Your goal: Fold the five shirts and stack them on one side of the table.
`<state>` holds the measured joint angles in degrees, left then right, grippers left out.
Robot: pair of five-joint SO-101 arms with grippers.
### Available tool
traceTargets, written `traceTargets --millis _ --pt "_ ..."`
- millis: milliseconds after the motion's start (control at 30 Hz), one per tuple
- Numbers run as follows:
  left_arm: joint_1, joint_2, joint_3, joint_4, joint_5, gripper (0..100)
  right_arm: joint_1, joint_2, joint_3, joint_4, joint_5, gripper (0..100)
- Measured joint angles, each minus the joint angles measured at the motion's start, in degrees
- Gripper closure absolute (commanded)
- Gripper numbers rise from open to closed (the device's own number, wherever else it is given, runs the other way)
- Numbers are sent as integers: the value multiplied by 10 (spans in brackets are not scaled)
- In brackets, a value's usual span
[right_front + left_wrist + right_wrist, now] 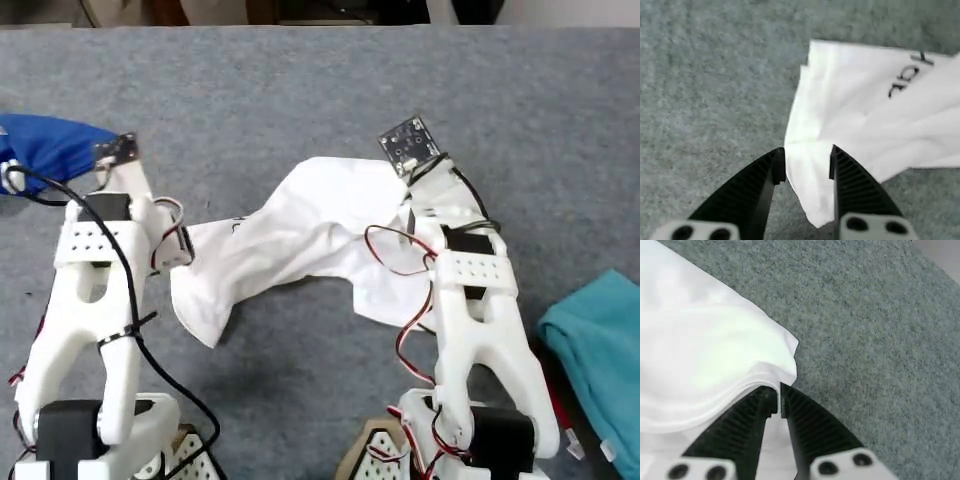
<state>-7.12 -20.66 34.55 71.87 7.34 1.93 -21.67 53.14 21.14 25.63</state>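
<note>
Now right jaws pinch white shirt (300, 240), left jaws straddle it.

You have a grey, felt-covered table (300, 80) carrying a crumpled white shirt (300, 240) mid-surface, a blue shirt (50, 145) at one edge and a teal shirt (600, 350) at the opposite edge.

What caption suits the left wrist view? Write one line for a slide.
Left gripper, jaws open astride an edge of the white shirt on the grey table.
</note>
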Motion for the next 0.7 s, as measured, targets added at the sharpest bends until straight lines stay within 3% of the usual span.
traceTargets --millis 200,700 --pt "-4 0 45 -47 55 750 0 0 0 0 0 994" --pt "50 0 137 -144 84 811 0 2 0 0 0 994"
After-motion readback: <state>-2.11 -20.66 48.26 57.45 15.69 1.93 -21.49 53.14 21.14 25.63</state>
